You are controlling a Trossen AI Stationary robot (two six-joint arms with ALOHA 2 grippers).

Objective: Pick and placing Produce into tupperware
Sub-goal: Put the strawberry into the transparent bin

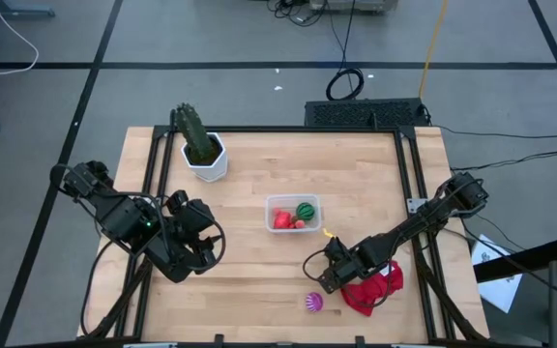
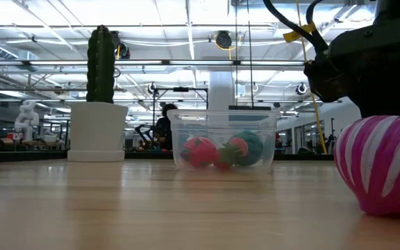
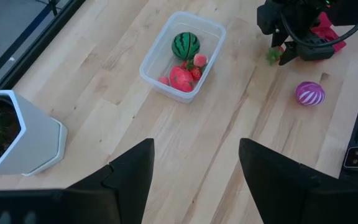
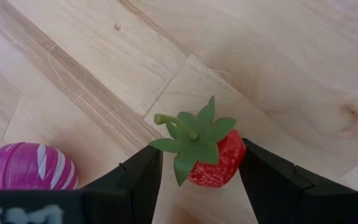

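The clear tupperware (image 1: 271,201) stands mid-table and holds a green striped ball (image 1: 306,210), red strawberries (image 3: 180,79) and pink bits (image 3: 199,60). My right gripper (image 1: 327,280) is near the front right, beside the red cloth (image 1: 375,290), open around a red strawberry with a green leafy cap (image 4: 194,134). A purple striped piece (image 1: 314,303) rests on the wood just in front of it. My left gripper (image 3: 194,149) hangs open and raised over the table's left part, with nothing between its fingers. My right gripper has the strawberry's red body (image 4: 225,163) between its two open fingers (image 4: 263,174). It comes from above, slanting steeply down. The leafy cap and stem stick out sideways past the fingertips. I cannot tell whether the strawberry touches the wood.
A green cactus in a white hexagonal pot (image 1: 206,159) stands at the far left. Bare wood (image 1: 259,271) lies between the two grippers and in front of the tub. Black frame rails (image 1: 416,184) run along the table's sides.
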